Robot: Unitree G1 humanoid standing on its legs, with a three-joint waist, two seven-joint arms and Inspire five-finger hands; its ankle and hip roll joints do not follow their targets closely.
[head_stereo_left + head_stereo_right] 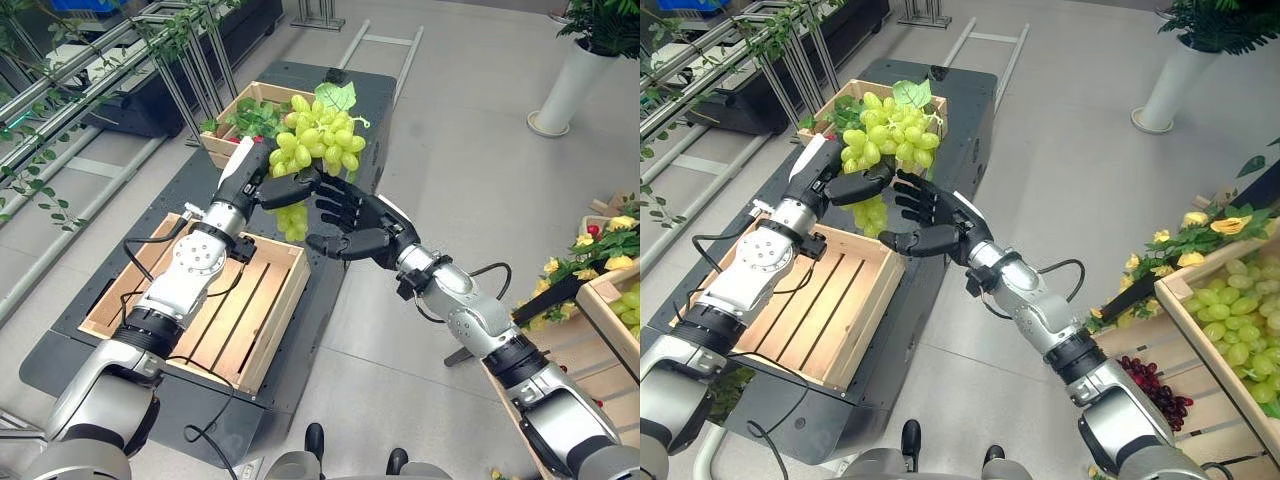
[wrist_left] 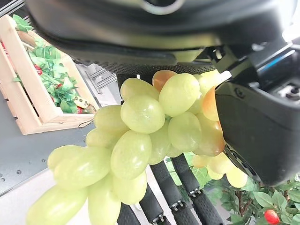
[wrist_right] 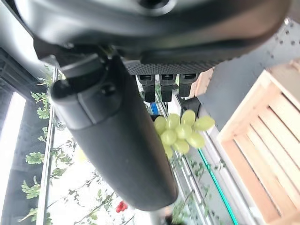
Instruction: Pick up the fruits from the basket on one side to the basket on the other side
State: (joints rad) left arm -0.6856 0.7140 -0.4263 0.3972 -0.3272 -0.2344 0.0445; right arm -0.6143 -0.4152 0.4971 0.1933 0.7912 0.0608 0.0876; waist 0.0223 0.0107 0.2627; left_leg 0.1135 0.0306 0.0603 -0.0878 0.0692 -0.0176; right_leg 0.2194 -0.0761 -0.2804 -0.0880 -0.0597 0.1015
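Fingers of your left hand (image 1: 262, 172) curl around the green grape bunch (image 1: 318, 138), held above the near empty crate (image 1: 262, 330), right hand (image 1: 352, 222) spread beside it; treat it as soft, loose-hanging fruit, best gripped near the stem.

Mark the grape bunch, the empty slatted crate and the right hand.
grape bunch (image 1: 322, 140), left eye view, upper grapes of the cluster.
empty slatted crate (image 1: 245, 318), left eye view, bare floor slats.
right hand (image 1: 362, 228), left eye view, back of the palm.
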